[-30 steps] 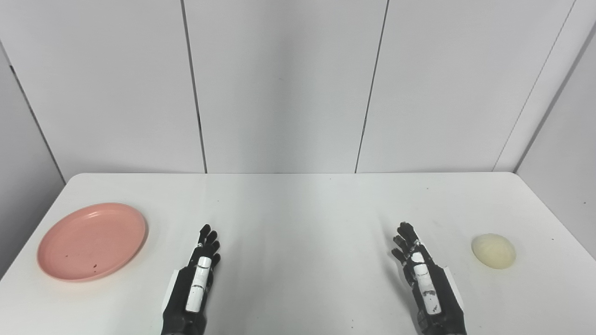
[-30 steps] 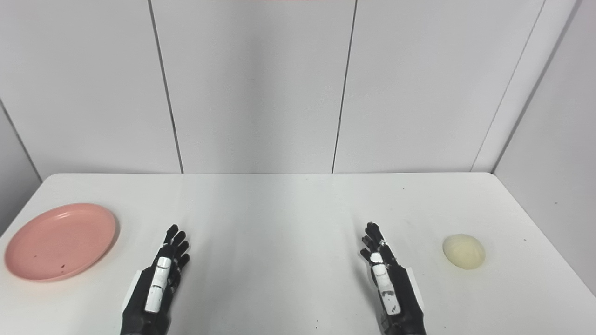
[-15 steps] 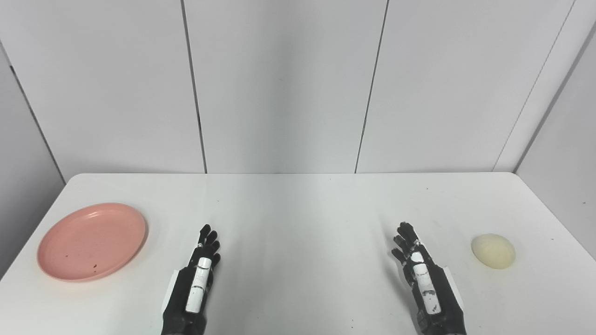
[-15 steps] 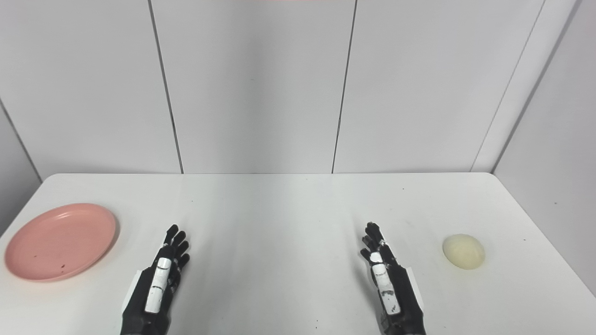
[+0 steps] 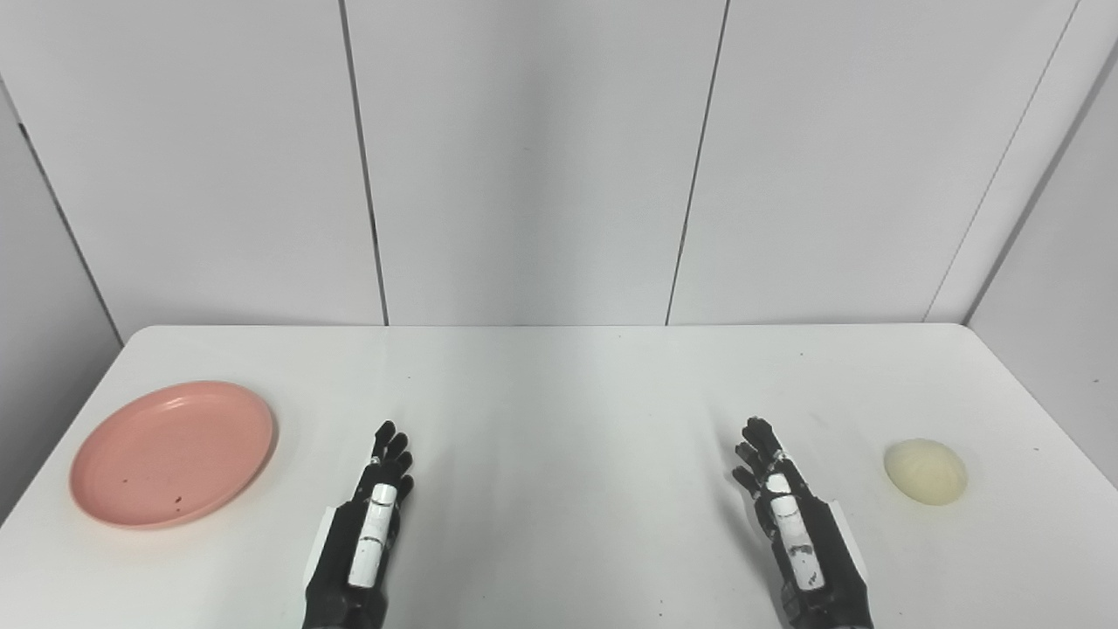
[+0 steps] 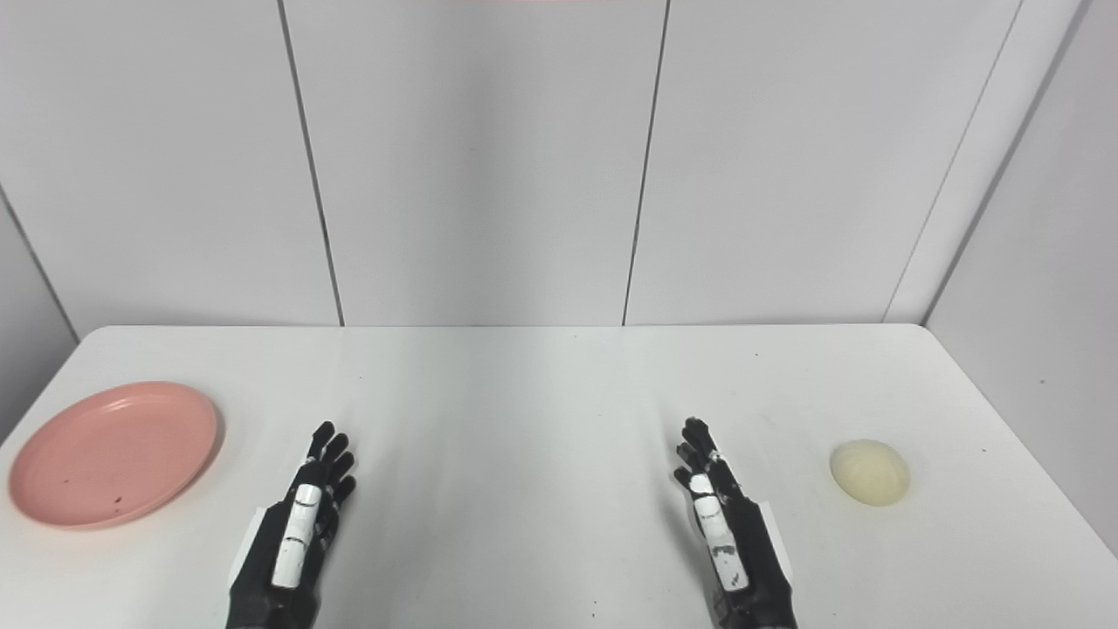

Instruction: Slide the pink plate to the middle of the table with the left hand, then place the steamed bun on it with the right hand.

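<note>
A pink plate (image 5: 172, 453) lies flat at the left side of the white table (image 5: 559, 384); it also shows in the right eye view (image 6: 112, 452). A pale steamed bun (image 5: 926, 471) sits at the right side, also in the right eye view (image 6: 870, 472). My left hand (image 5: 367, 528) is open and empty, fingers straight, near the front edge, to the right of the plate and apart from it. My right hand (image 5: 795, 524) is open and empty, fingers straight, to the left of the bun and apart from it.
Grey wall panels (image 5: 524, 157) stand behind the table's far edge. The table's left and right edges lie close to the plate and the bun.
</note>
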